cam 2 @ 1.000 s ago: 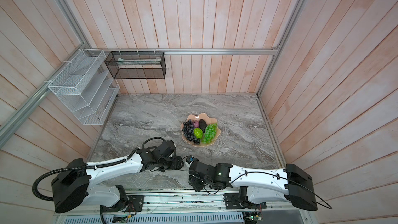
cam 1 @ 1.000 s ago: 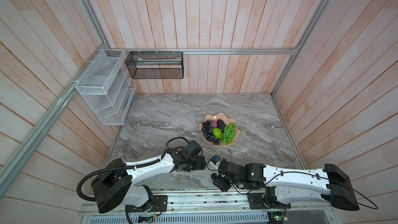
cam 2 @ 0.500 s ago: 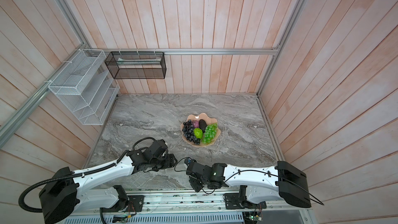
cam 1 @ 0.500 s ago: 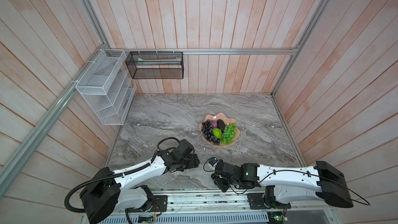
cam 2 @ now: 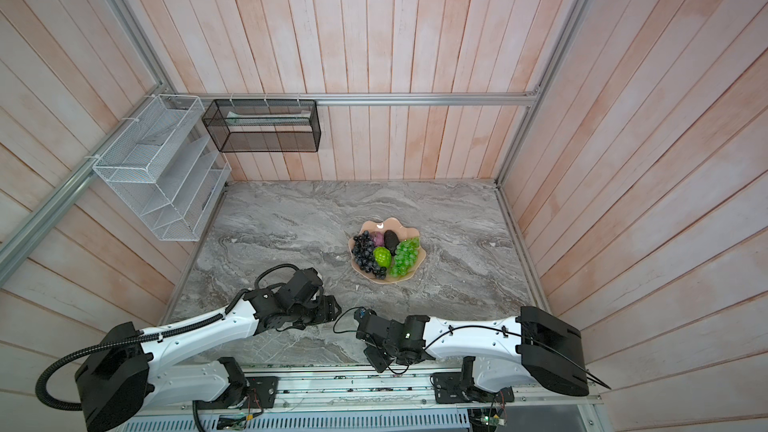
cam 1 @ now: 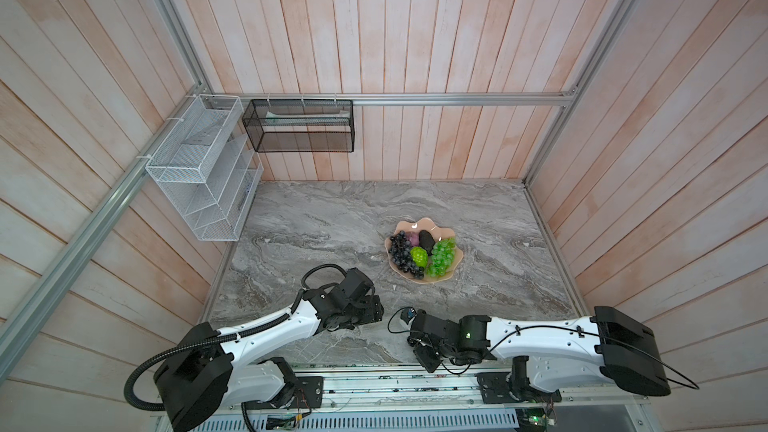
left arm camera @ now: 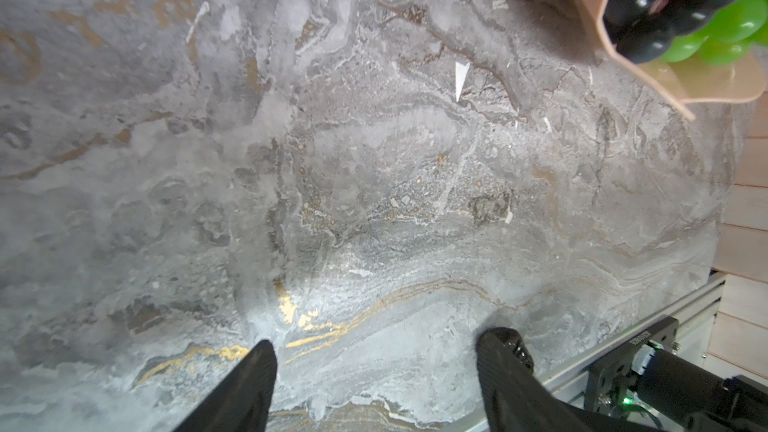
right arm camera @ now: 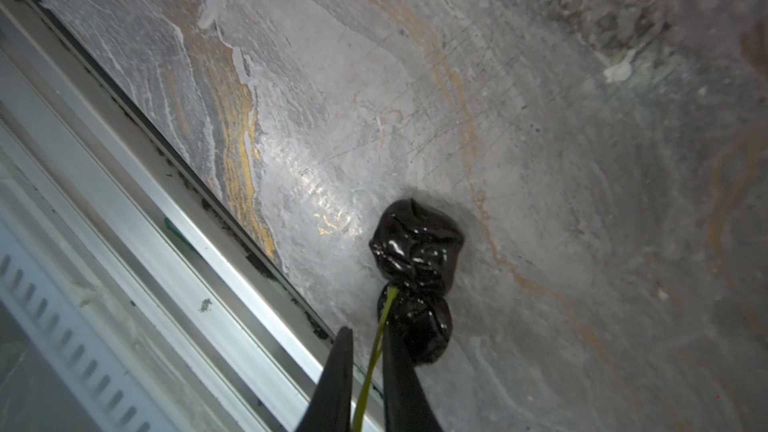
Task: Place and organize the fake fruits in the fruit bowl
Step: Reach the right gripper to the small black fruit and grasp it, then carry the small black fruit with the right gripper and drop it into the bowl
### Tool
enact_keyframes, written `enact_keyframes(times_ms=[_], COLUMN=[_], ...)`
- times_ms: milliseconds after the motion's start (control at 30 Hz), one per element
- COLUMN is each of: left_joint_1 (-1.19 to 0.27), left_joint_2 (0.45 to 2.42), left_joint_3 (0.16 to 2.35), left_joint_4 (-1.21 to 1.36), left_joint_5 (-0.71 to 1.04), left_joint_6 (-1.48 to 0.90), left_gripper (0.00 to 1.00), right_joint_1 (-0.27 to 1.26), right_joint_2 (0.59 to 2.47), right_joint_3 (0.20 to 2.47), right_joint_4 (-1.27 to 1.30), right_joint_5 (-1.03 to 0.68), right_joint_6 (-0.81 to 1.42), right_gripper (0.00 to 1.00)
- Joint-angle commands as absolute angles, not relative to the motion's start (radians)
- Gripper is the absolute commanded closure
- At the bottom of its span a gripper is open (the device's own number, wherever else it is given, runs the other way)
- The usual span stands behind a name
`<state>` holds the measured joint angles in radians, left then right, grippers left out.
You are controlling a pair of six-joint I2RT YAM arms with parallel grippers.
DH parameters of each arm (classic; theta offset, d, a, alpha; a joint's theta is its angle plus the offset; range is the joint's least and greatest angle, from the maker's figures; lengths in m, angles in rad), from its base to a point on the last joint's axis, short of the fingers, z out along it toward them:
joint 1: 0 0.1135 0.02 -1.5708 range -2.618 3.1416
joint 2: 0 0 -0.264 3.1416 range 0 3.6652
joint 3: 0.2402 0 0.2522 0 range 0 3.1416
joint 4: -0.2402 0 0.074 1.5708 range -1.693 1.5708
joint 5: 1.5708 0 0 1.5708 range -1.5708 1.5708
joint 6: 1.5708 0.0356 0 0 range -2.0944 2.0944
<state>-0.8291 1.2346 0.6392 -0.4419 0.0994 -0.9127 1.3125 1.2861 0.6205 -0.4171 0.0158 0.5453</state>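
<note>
The right gripper [right arm camera: 368,332] has its two black fingers drawn nearly together around the thin yellow-green stem [right arm camera: 375,351] of the tiny black cluster [right arm camera: 415,243]. A sliver of gap shows at the fingertips, so whether the stem is actually pinched cannot be told. The cluster is glossy black and wrinkled, two puckered lobes joined where the stem enters, the nearer lobe partly behind one finger. It lies on the grey marble tabletop [right arm camera: 540,118], close to the aluminium rail [right arm camera: 166,209] at the table's front edge and well apart from the bowl. The left gripper [left arm camera: 380,344] has its jaws spread wide with nothing between them, over bare marble. Farther out, towards the middle of the table, sits the salmon-pink fruit bowl [cam 1: 415,226] with its scalloped rim. It holds the black-purple grape bunch [cam 1: 401,253] along one side and the bright green grape bunch [cam 1: 442,257] along the other. The lime-green lumpy fruit [cam 1: 419,256] sits between them, with the dark bumpy oval [cam 1: 427,239] and the purple round fruit [cam 1: 413,238] behind it.
</note>
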Motion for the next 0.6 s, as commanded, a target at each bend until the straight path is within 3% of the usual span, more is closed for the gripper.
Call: enact_keyframes(times_ms=[0, 100, 300, 567], left_joint_1=[-0.825, -0.822, -0.823, -0.799], left_joint_2=[1.229, 1.227, 1.223, 1.185], left_joint_3=[0.634, 0.636, 0.632, 0.635], left_joint_4=[-0.451, -0.456, -0.464, -0.508], left_joint_5=[0.083, 0.08, 0.066, 0.026], left_joint_6=[-0.904, -0.902, -0.901, -0.877], left_gripper=[0.21, 0.21, 0.21, 0.21], right_joint_1=[1.316, 1.31, 1.176, 0.745], right_joint_2=[1.266, 1.231, 1.167, 1.13], right_joint_3=[0.62, 0.635, 0.693, 0.868], right_joint_4=[-0.442, -0.467, -0.477, -0.466], right_joint_5=[0.05, 0.083, -0.026, -0.117], right_joint_6=[0.548, 0.551, 0.515, 0.316], right_gripper=[0.94, 1.0, 1.0, 1.0])
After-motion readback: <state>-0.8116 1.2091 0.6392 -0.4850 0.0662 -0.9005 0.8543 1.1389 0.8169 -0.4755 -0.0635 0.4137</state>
